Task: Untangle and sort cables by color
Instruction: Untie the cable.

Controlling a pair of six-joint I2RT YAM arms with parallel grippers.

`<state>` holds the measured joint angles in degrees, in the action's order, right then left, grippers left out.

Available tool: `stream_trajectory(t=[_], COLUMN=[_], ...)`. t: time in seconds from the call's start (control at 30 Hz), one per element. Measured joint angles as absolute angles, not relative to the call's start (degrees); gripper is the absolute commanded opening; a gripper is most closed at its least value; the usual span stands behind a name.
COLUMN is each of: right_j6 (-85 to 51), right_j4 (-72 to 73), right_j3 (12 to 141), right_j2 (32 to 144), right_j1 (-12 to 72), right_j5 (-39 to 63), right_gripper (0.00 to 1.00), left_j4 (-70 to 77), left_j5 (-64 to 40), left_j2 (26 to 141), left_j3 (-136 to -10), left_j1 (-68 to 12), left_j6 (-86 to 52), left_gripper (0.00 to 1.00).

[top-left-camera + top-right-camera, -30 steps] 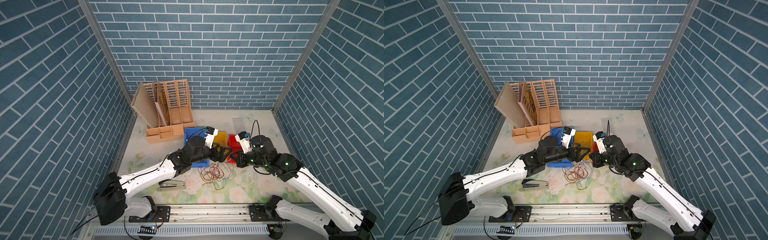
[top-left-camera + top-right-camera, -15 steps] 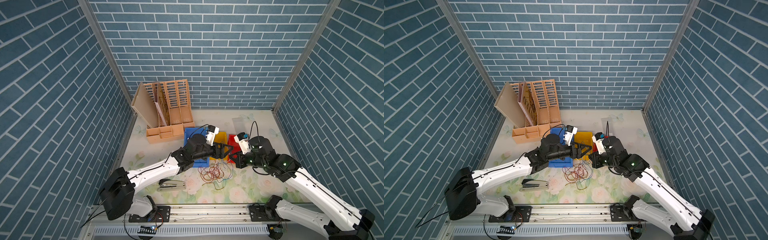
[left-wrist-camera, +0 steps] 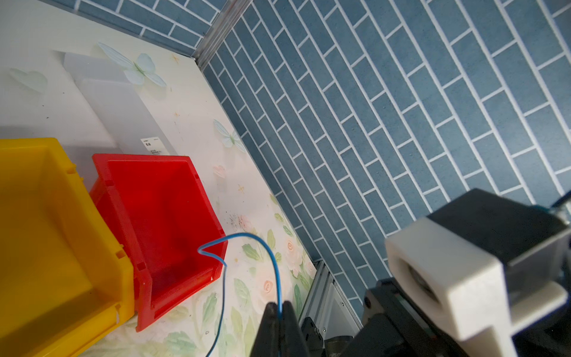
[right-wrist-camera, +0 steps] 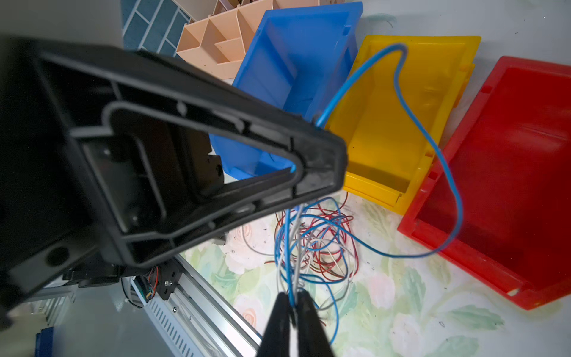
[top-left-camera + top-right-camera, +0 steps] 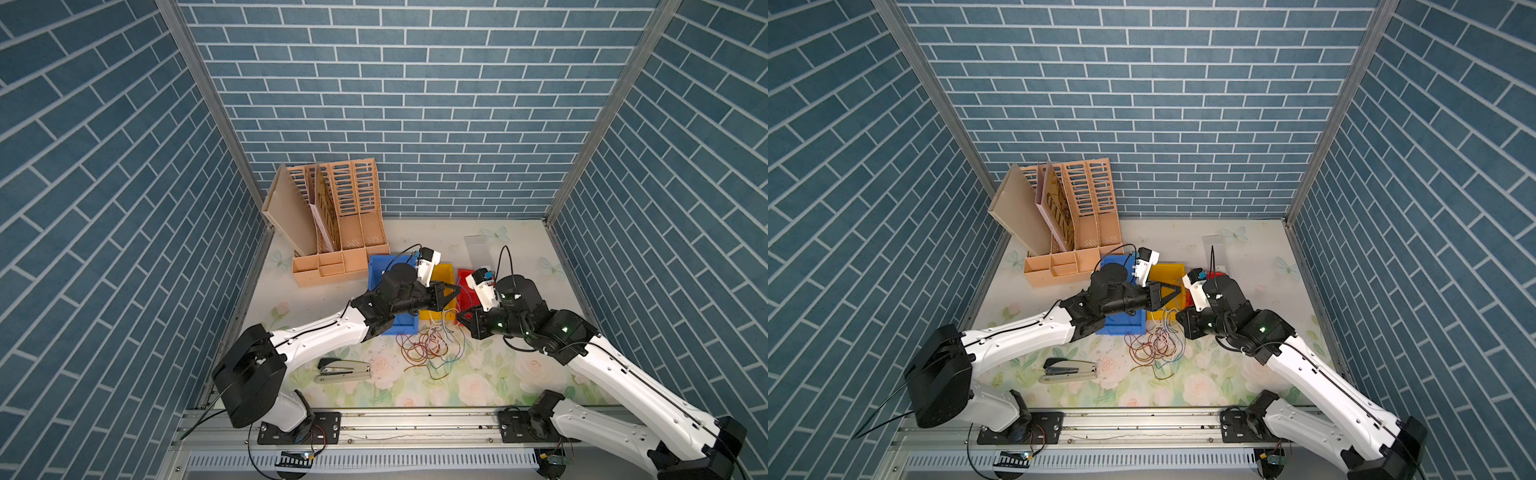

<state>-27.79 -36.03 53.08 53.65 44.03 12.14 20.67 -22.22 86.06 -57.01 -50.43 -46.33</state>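
A tangle of red, blue and whitish cables (image 5: 428,349) (image 5: 1154,347) lies on the floral mat in front of the bins. My left gripper (image 3: 279,309) (image 5: 457,291) is shut on one blue cable (image 3: 272,256), held above the front of the yellow bin (image 5: 442,272). The blue cable loops over the red bin (image 4: 509,154) and runs down into the pile. My right gripper (image 4: 293,301) (image 5: 461,320) sits just below the left one, its jaws pinched on blue and whitish strands rising from the tangle (image 4: 315,241). The blue bin (image 4: 296,61) is mostly hidden under the left arm.
A stapler (image 5: 343,370) lies on the mat to the left of the tangle. A peach file organizer (image 5: 336,216) stands at the back left. A clear plastic box (image 5: 480,249) sits behind the red bin. The metal rail (image 5: 395,424) runs along the front edge.
My left gripper has hardly moved but has closed on the blue cable. The right arm has hardly moved.
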Motion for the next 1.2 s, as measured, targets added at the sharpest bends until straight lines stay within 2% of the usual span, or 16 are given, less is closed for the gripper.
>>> stream_trajectory(t=[0.1, 0.2, 0.5, 0.9, 1.2], right_j6=[-27.1, -26.7, -26.7, -26.5, -26.5], right_j4=[-36.0, -36.0, -33.4, -23.7, -14.6], right_j3=[52.6, 52.5, 52.6, 48.4, 40.3], right_j2=[53.2, 51.8, 49.5, 49.5, 52.1], right_j1=[44.1, 44.2, 44.2, 44.2, 44.2], right_j5=[12.2, 11.6, 8.1, 7.1, 6.8], right_gripper=[0.61, 0.69, 0.70, 0.70, 0.61], left_j4=[19.8, 17.8, 14.0, 8.5, 7.2], left_j5=[-22.2, -22.1, -21.9, -20.9, -20.3], left_j2=[85.8, 84.7, 80.3, 77.2, 76.4], left_j3=[-57.7, -58.5, -59.8, -68.9, -71.7], left_j1=[-50.4, -50.4, -50.5, -50.9, -53.3], left_j6=[-46.1, -45.4, -44.4, -43.3, -43.1], left_gripper=[0.00, 0.00, 0.00, 0.00, 0.00])
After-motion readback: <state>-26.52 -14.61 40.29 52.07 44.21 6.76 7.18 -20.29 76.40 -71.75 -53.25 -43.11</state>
